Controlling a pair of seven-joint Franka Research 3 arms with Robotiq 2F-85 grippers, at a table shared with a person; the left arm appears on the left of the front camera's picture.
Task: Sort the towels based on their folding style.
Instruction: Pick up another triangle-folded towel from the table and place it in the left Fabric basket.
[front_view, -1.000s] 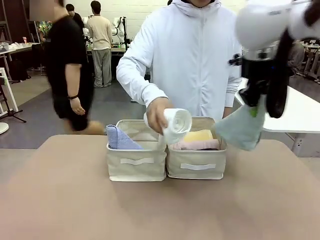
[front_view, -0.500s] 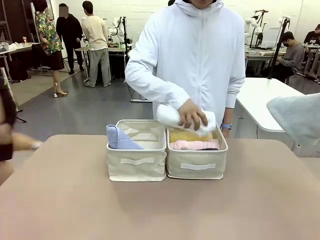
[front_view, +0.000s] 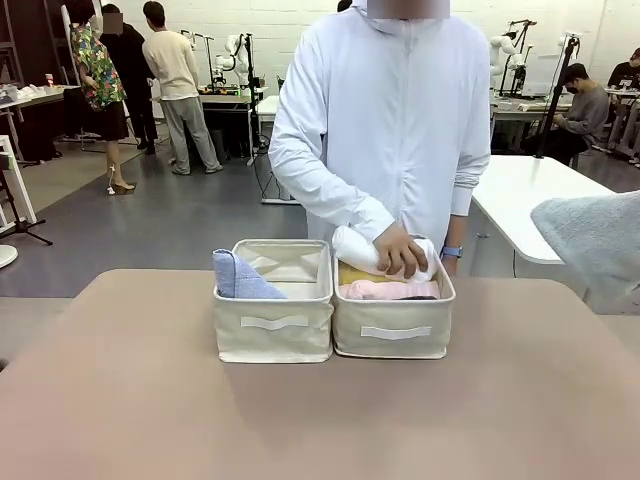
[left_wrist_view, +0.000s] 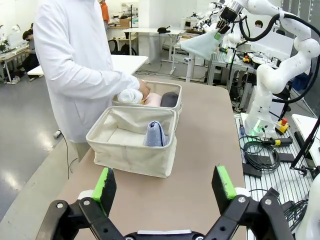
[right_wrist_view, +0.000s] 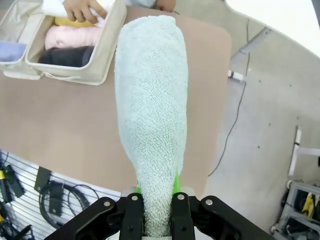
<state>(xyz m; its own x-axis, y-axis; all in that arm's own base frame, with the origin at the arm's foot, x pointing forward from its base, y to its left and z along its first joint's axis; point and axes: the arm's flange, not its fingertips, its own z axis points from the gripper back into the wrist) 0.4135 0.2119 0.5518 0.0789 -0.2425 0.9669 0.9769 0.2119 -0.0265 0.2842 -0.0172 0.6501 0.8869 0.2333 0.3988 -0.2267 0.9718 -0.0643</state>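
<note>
Near the tan table (front_view: 320, 420), left fingers (left_wrist_view: 105, 184) stand wide apart while right fingers (right_wrist_view: 180, 205) pinch the grey-green towel (right_wrist_view: 150, 100).

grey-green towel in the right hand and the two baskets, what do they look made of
The grey-green towel: soft terry cloth, judging by its fuzzy looped nap; matte. The baskets: beige woven fabric, probably canvas or linen-like, with sagging soft walls and sewn strap handles.

Bright, even overhead light through the hall, soft faint shadows under the baskets (front_view: 272, 325) on the worktop (front_view: 150, 400), pale sheen on the floor (left_wrist_view: 15, 165) in the left wrist view, towel (front_view: 595, 240) at the front view's right edge soft-focused, both wrist views bowed at the edges
</note>
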